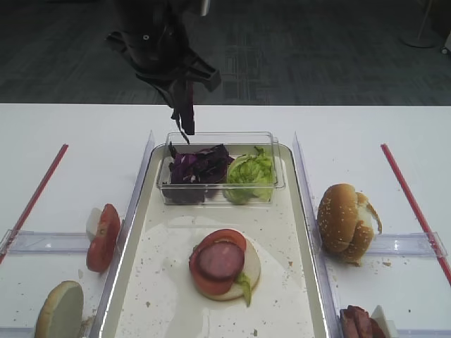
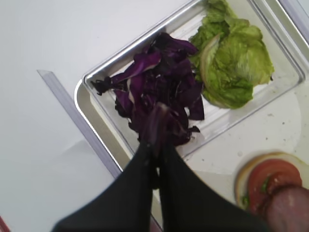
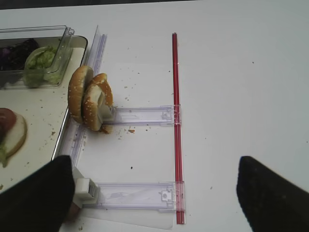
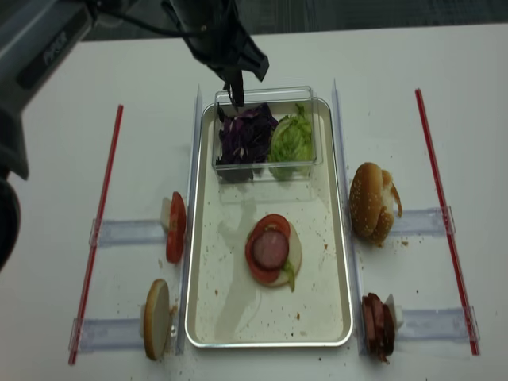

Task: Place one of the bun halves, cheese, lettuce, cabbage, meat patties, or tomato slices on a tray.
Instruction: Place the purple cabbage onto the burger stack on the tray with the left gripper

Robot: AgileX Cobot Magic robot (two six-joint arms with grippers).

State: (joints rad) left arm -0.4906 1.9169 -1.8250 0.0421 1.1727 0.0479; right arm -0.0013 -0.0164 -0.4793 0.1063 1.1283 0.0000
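Under the left gripper in the high view, the cabbage fills a clear tub on the tray, lettuce beside it; its jaws are pinched together on a purple shred. Nearer than that sits a stacked bun half with a tomato slice and meat patty. From the right wrist, black fingers stand wide apart, bun halves ahead to their left. From the left wrist, closed fingertips grip a shred above the cabbage. The realsense view agrees.
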